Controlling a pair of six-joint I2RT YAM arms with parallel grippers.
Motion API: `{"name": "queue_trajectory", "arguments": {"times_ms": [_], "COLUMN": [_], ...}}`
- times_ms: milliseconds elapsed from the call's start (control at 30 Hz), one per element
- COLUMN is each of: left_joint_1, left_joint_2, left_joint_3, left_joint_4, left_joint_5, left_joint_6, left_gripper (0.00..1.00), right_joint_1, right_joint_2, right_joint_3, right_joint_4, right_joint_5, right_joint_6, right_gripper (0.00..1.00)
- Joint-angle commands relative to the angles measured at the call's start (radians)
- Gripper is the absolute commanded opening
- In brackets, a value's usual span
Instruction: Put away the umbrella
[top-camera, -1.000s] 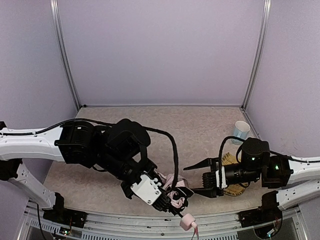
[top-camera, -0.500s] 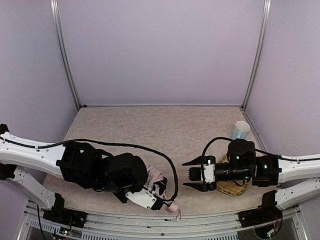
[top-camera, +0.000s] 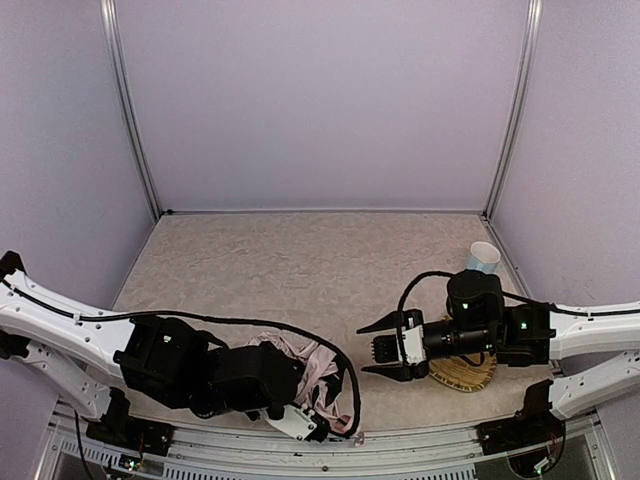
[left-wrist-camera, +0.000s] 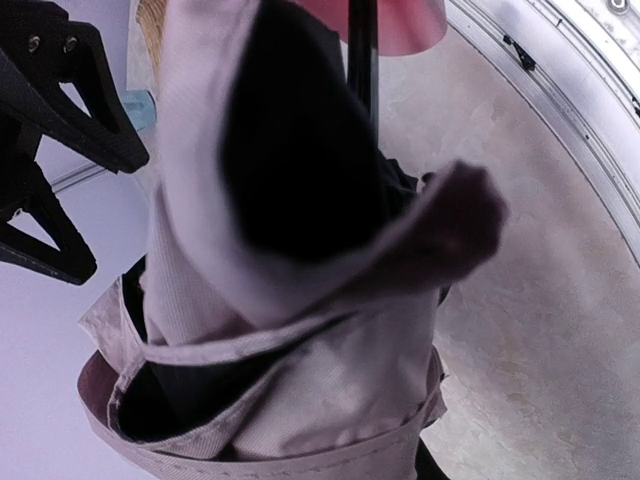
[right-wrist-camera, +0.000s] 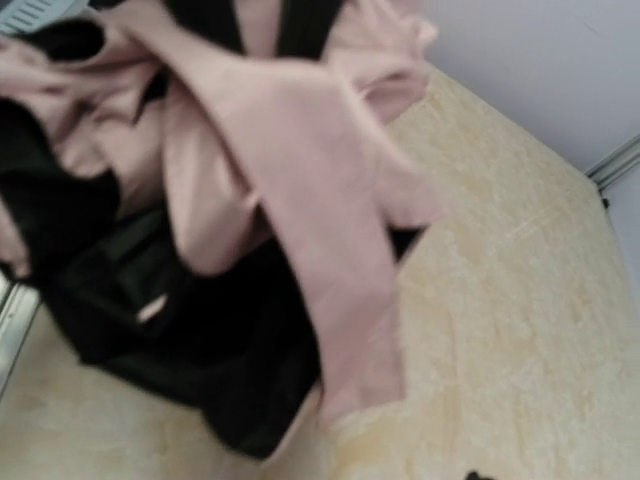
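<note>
The umbrella (top-camera: 305, 362) is a crumpled bundle of pale pink fabric with black lining, near the table's front edge left of centre. My left gripper (top-camera: 298, 420) sits above the table, shut on the umbrella, with its fingers buried in fabric. In the left wrist view the fabric (left-wrist-camera: 330, 380) fills the frame; the thin black shaft (left-wrist-camera: 362, 60) runs up to the pink handle (left-wrist-camera: 400, 25). My right gripper (top-camera: 366, 348) hangs open just right of the bundle, pointing left at it. Its black fingers (left-wrist-camera: 90, 110) show in the left wrist view. The right wrist view looks straight onto the umbrella (right-wrist-camera: 300, 200).
A woven straw tray (top-camera: 468, 378) lies under the right arm. A pale blue paper cup (top-camera: 482, 260) stands at the back right by the wall. The metal rail (top-camera: 420, 450) of the front edge runs close in front of the umbrella.
My left arm has dropped lower and drawn left, bringing the umbrella with it; the handle no longer sticks out past the front edge. My right gripper has slid left toward the bundle, still open.
</note>
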Motion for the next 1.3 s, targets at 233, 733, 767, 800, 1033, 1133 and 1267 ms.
{"name": "queue_trajectory", "arguments": {"times_ms": [233, 733, 767, 800, 1033, 1133, 1267], "left_joint_1": [-0.009, -0.003, -0.004, -0.003, 0.007, 0.007, 0.008], "left_joint_2": [-0.001, -0.021, -0.021, -0.022, -0.023, -0.023, -0.027], "left_joint_3": [0.046, 0.027, 0.027, 0.027, 0.018, 0.017, 0.013], "left_joint_4": [0.116, 0.159, 0.160, 0.160, 0.176, 0.176, 0.171], "left_joint_5": [0.023, 0.041, 0.047, 0.050, 0.067, 0.076, 0.079], "left_joint_6": [0.010, -0.006, -0.006, -0.005, -0.001, -0.002, -0.011], "left_gripper": [0.00, 0.00, 0.00, 0.00, 0.00, 0.00, 0.00], "right_joint_1": [-0.011, -0.010, -0.011, -0.010, -0.010, -0.011, -0.011], "right_joint_2": [0.061, 0.066, 0.070, 0.073, 0.079, 0.092, 0.117], "right_joint_3": [0.037, -0.008, -0.011, -0.013, -0.026, -0.020, -0.016], "right_joint_4": [0.150, 0.195, 0.186, 0.176, 0.238, 0.287, 0.312], "right_joint_5": [-0.110, -0.127, -0.121, -0.114, -0.097, -0.100, -0.131], "right_joint_6": [0.026, 0.061, 0.059, 0.059, 0.087, 0.101, 0.114], "right_gripper": [0.52, 0.39, 0.39, 0.38, 0.26, 0.23, 0.21]}}
